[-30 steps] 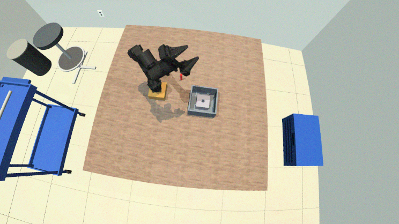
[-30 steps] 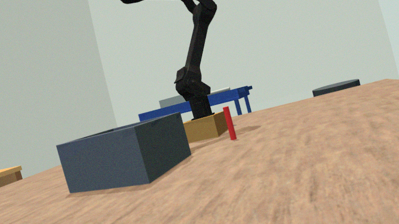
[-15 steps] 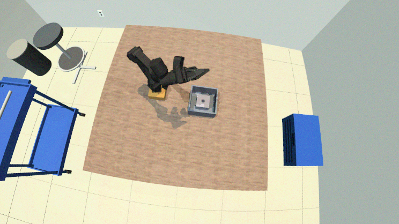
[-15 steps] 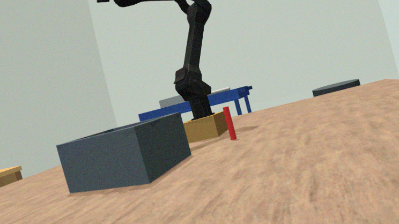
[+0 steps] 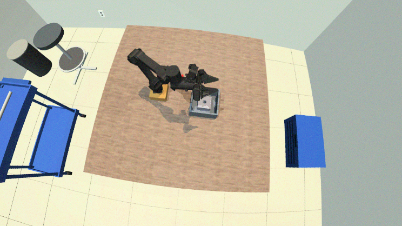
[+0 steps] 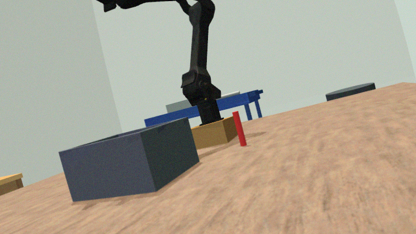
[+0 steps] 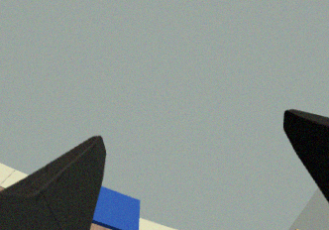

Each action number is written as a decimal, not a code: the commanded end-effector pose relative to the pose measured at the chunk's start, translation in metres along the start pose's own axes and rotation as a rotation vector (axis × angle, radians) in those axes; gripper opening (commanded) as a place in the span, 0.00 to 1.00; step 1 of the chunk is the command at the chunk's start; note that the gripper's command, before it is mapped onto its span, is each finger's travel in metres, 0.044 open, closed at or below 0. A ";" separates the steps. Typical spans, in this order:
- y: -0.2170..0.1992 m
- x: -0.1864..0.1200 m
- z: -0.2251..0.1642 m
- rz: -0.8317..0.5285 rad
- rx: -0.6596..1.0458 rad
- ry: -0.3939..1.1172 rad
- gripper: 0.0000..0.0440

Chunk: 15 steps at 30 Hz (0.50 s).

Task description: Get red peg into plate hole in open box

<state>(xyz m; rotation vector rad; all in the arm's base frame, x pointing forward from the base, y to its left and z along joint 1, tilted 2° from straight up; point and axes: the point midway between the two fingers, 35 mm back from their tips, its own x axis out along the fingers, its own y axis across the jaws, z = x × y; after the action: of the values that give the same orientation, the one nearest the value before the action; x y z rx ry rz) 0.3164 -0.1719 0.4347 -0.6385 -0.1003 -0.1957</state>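
The red peg (image 6: 239, 129) stands upright on the table beside the arm's yellow base block; from above only a small red bit of the peg (image 5: 182, 75) shows past the arm. The open grey box (image 6: 107, 169) (image 5: 203, 114) stands on the table, and the pale plate (image 5: 200, 104) with its dark round hole (image 5: 204, 101) lies at its bottom, with no peg in the hole. My gripper (image 5: 218, 84) (image 7: 194, 132) is wide open and empty, high above the table and pointing outward past the box's back edge. Its fingertips are out of frame in the exterior view.
The yellow base block (image 5: 158, 94) (image 6: 211, 134) carries the arm, left of the box. The wooden table top (image 5: 178, 158) (image 6: 307, 172) lies under everything. Beyond its edges stand a blue cart (image 5: 54, 137), a stool (image 5: 48, 36) and a blue cabinet (image 5: 309, 140) (image 7: 120, 205).
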 end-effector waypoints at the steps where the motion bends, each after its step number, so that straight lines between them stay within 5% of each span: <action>1: 0.015 0.007 -0.017 0.028 0.099 0.077 1.00; 15: 0.084 0.015 -0.070 0.140 0.432 0.401 1.00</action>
<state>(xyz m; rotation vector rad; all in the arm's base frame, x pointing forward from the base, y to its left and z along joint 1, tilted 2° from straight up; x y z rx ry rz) 0.3482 -0.1567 0.3475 -0.2334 0.2207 -0.1602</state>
